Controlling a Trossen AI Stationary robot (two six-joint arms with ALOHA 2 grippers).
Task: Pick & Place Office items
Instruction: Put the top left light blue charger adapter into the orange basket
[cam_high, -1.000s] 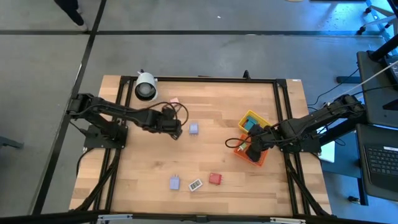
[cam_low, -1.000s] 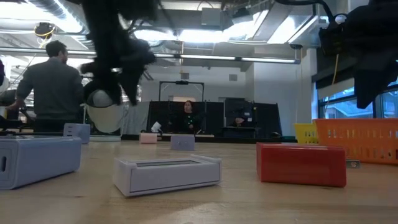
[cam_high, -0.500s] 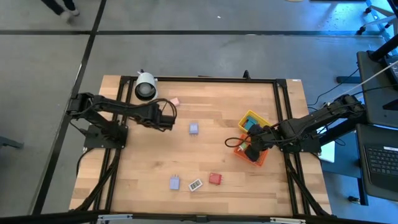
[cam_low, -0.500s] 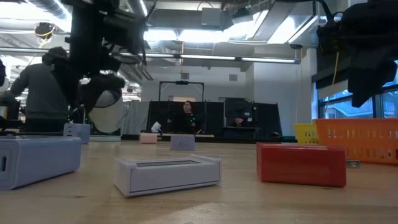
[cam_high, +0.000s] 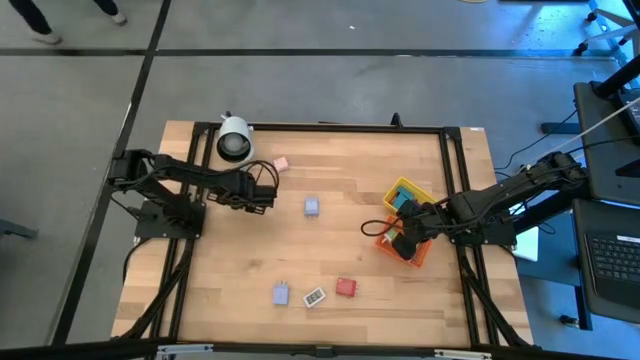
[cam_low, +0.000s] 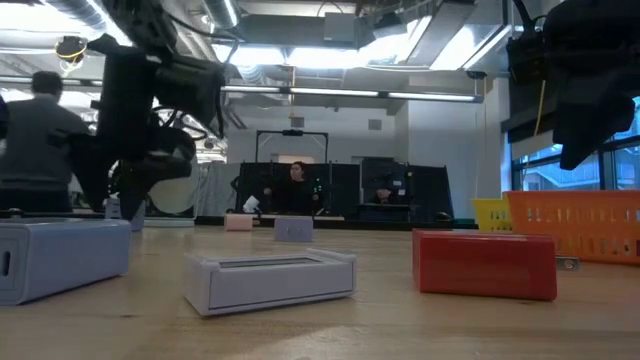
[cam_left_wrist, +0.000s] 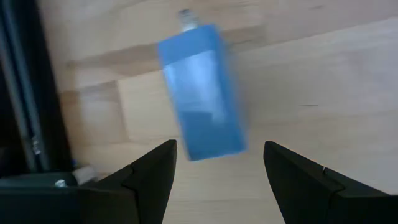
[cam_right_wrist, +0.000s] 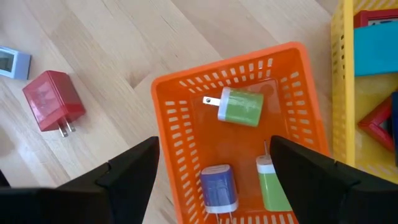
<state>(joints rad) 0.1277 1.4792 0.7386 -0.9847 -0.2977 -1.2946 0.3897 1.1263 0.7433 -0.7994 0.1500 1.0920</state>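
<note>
The counter (cam_high: 330, 250) is pale wood in long glued strips, matte, edged by a black metal frame, standing on a grey concrete floor (cam_high: 320, 90) crossed by dark lines. In the low view the room behind is an open workshop with ceiling strip lights; a person (cam_low: 35, 150) stands with back turned at the left and another person (cam_low: 298, 188) sits far behind.

The office items are small boxy plastic plugs. On bare wood lie a pink block (cam_high: 281, 163) near 11 o'clock, a lavender block (cam_high: 312, 207) at centre, and toward 6 o'clock a lavender plug (cam_high: 282, 293), a white flat piece (cam_high: 314, 297) and a red plug (cam_high: 346, 288) with two metal prongs. A white cylinder (cam_high: 235, 139) with a dark round face stands near 11 o'clock.

The left tool (cam_high: 262, 196), at 9 o'clock, hangs above the wood with fingers wide and empty; its wrist view shows a blue block (cam_left_wrist: 202, 90) lying loose beyond them.

The right tool (cam_right_wrist: 214, 155), at 3 o'clock, hangs wide and empty over the orange bin (cam_right_wrist: 171, 118), a slotted mesh basket holding two green plugs (cam_right_wrist: 244, 106) and one blue plug (cam_right_wrist: 219, 185). The yellow bin (cam_right_wrist: 345, 81) touches its side.
</note>
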